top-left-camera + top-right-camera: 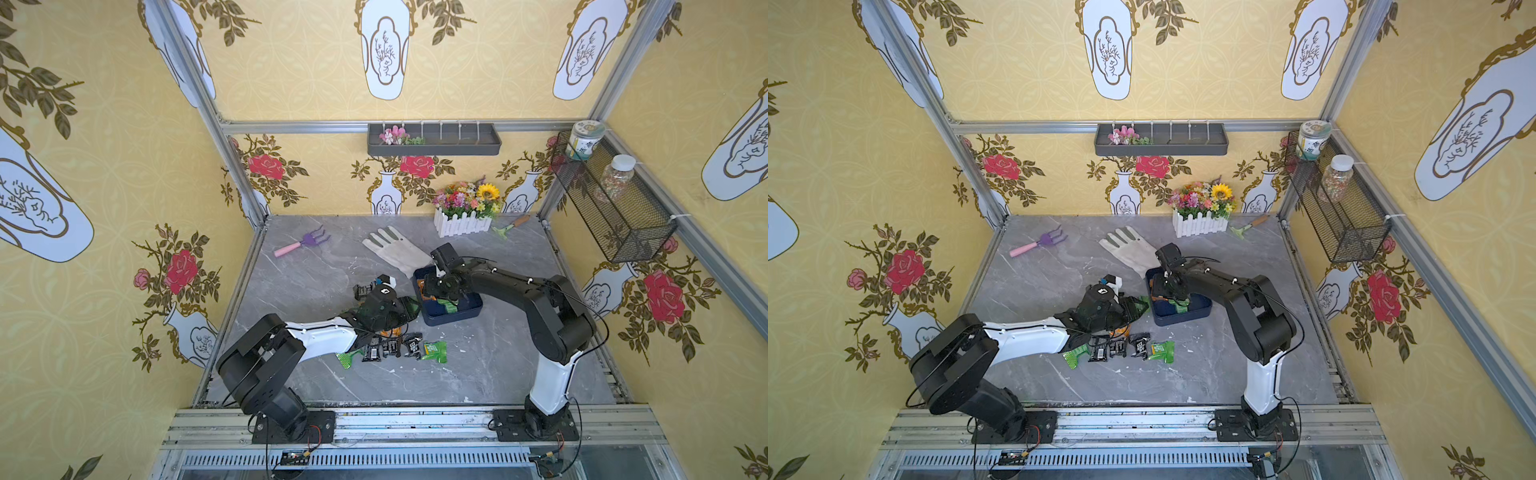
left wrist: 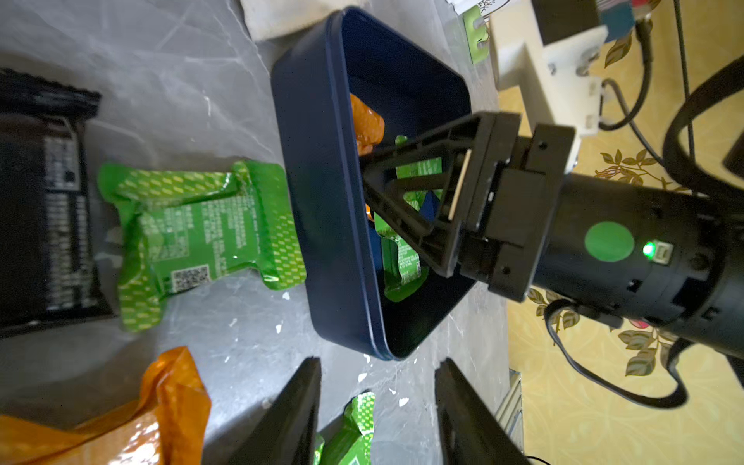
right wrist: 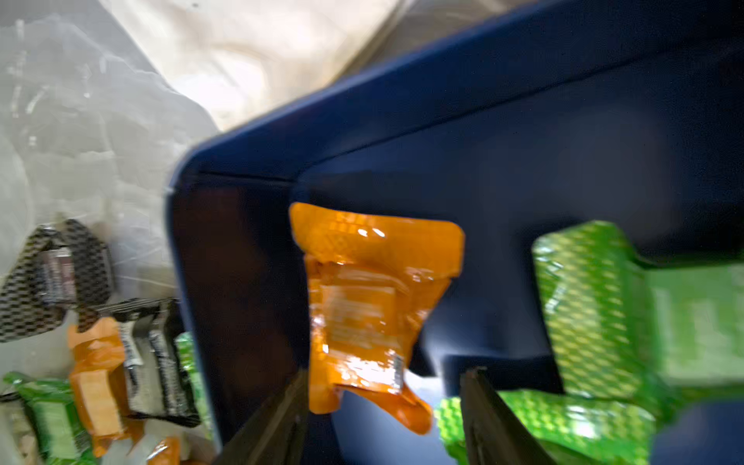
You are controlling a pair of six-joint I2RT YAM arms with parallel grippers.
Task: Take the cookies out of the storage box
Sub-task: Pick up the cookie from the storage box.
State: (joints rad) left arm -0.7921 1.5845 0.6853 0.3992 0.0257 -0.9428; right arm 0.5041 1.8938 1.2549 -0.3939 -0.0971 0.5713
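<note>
Your right end effector (image 3: 386,372), spread, straddles an orange cookie (image 3: 362,298) in the storage box (image 3: 483,100). Your left end effector (image 2: 380,359) hangs spread at its 9 o'clock.

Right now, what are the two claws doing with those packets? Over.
Right gripper open in storage box, astride orange packet. Left gripper open, empty, outside. Green packets inside too. White glove beside box, not blocking.
</note>
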